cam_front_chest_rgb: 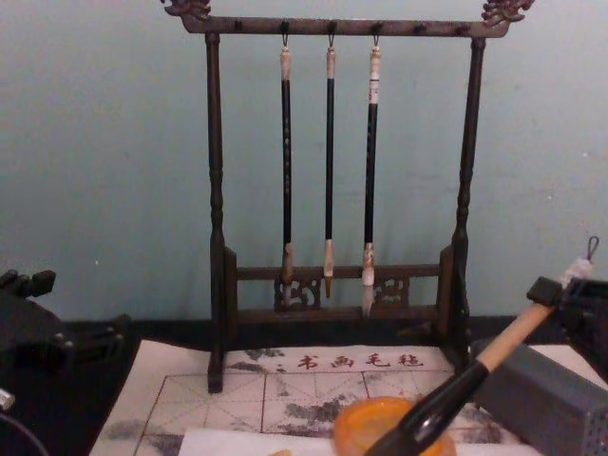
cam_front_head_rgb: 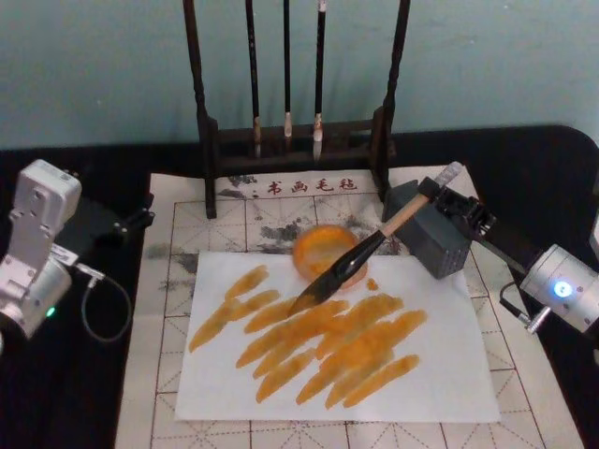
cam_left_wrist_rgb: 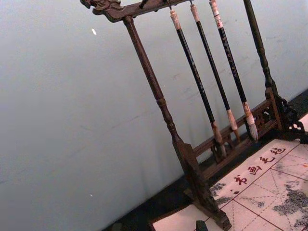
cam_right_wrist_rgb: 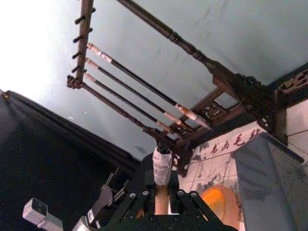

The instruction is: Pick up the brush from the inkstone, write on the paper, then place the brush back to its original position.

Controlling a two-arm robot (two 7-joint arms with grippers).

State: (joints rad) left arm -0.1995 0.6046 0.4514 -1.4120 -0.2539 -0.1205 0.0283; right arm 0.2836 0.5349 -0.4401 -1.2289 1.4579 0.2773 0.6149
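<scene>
The brush is held aslant by the right claw, which is clamped on the pale handle just below the white end cap. In the right wrist view the handle is seen gripped between the black fingers, with the cap standing above them. The bristles are pointed down and to the left, across the front right rim of the orange dish. The tip is placed over the paper just in front of the dish; whether it touches cannot be told.

The paper is laid flat on the red-gridded mat and is marked with many slanted orange strokes across its middle. A grey block is set just beside the dish, under the right claw. At the back of the mat a dark wooden rack is stood, and three thin brushes are hung from its top bar.

The left claw is parked on the black bench at the mat's left edge, well apart from the brush; it is fully open.
</scene>
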